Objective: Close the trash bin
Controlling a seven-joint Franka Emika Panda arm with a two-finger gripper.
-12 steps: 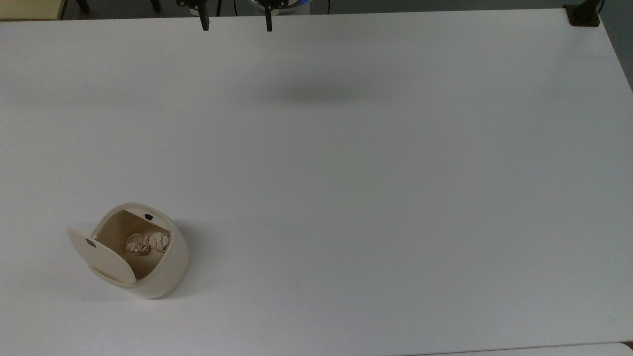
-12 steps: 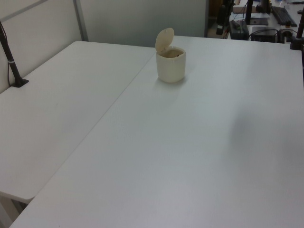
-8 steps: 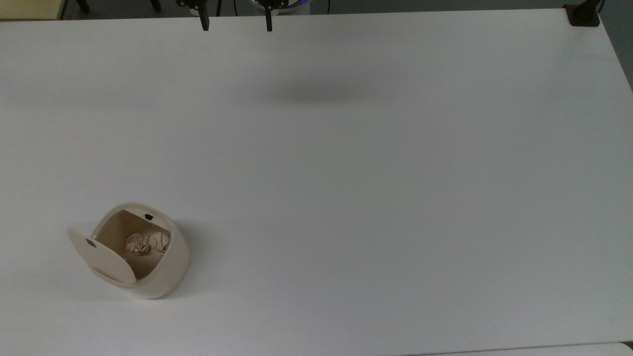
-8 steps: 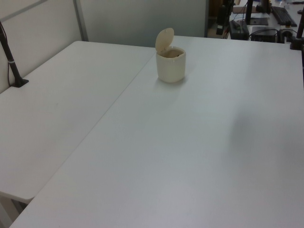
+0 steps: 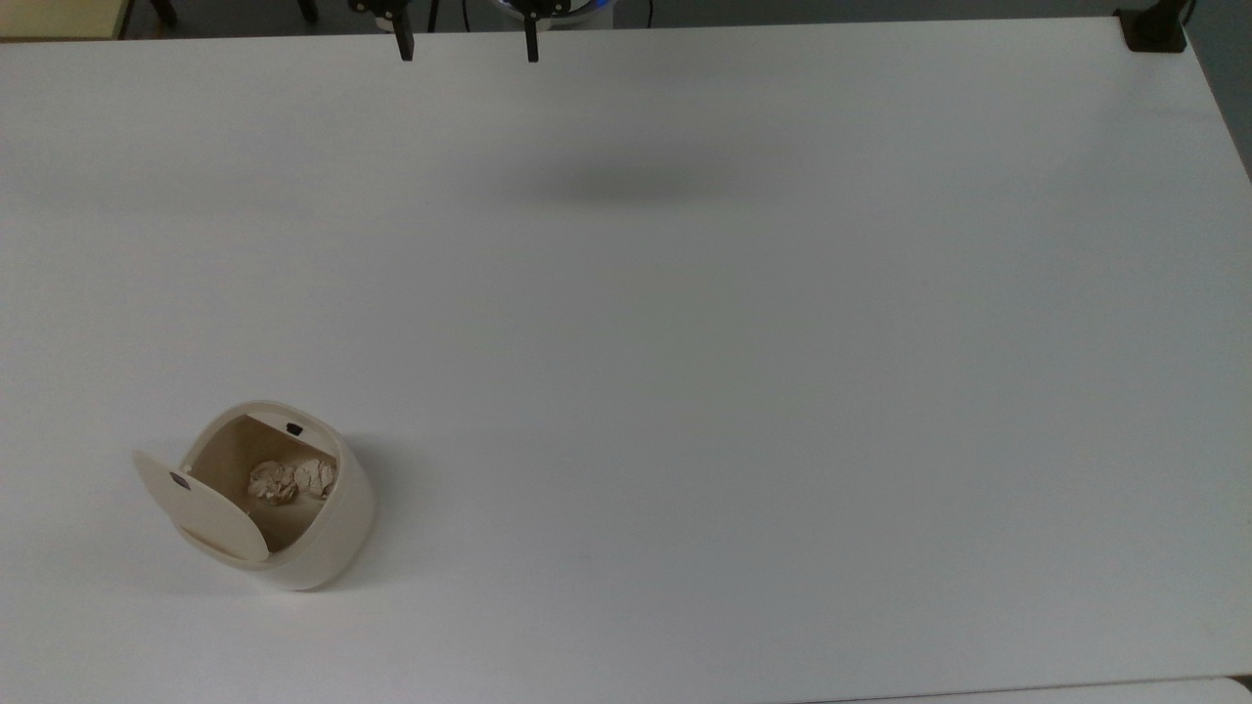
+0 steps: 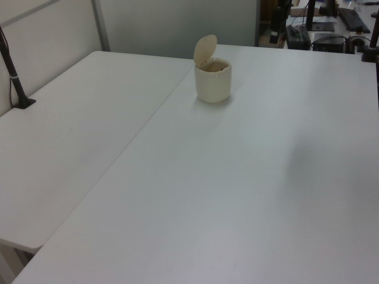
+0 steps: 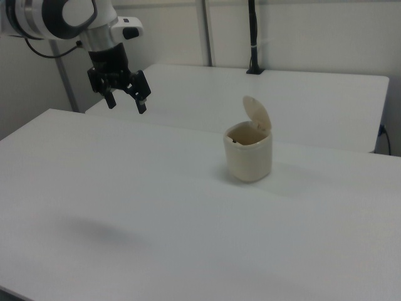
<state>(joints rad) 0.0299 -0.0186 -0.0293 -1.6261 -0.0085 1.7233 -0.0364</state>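
Note:
The cream-beige trash bin (image 5: 293,528) stands on the white table (image 5: 685,342) near the top view's lower left, its hinged lid (image 5: 201,508) swung up and open. Crumpled paper (image 5: 289,479) lies inside, and a small black button (image 5: 293,428) sits at the rim. The same bin (image 6: 213,80) appears far back in the left view and at mid right in the right view (image 7: 249,153), lid (image 7: 257,114) upright. My gripper (image 5: 466,44) hangs open high above the table's far edge, far from the bin; in the right view the gripper (image 7: 126,103) is at upper left, fingers spread with nothing between them.
A second white table (image 6: 65,136) adjoins along a seam. A black pole on a base (image 6: 15,83) stands on it at the left view's left edge. Another black mount (image 5: 1154,29) sits at the top view's upper right corner. Desks with equipment (image 6: 320,29) lie beyond.

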